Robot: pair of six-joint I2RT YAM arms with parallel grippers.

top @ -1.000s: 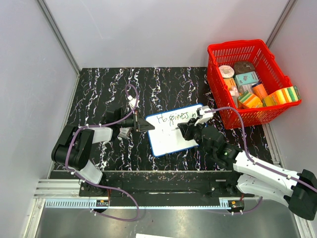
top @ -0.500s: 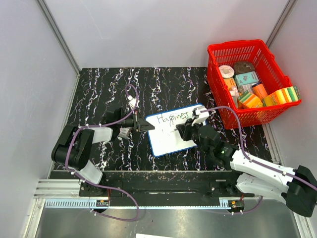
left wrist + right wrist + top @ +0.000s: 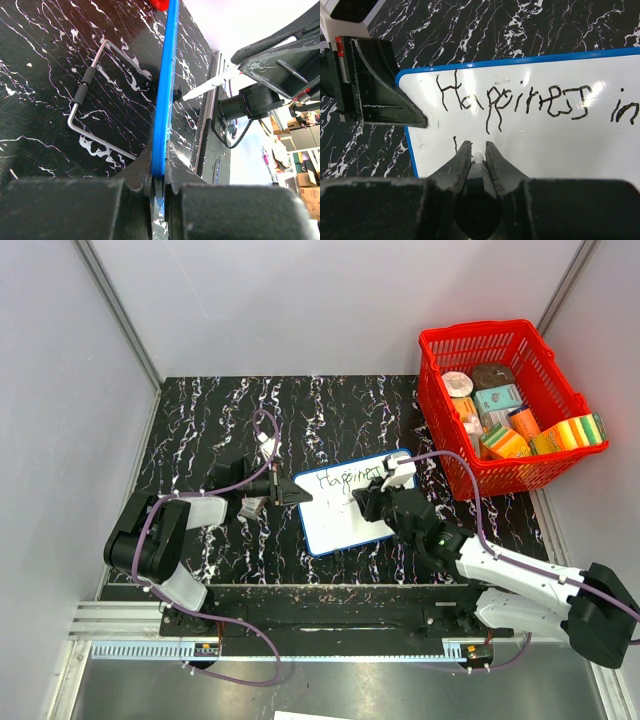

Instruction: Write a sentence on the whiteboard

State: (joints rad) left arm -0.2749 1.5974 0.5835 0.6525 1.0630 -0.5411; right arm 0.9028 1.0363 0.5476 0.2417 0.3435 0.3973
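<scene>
On the counter [image 3: 220, 430], near the red basket [image 3: 478, 333]: whiteboard [image 3: 340, 515], its left rim pinched in the left pincer [image 3: 159, 167], closed tight. Right pincer [image 3: 478, 149] closed on marker [image 3: 478, 158], tip under the sentence [image 3: 520, 100] "Happiness in".

Dark handwritten sentence [image 3: 540, 100] "Happiness in" on the whiteboard [image 3: 560, 145]
</scene>
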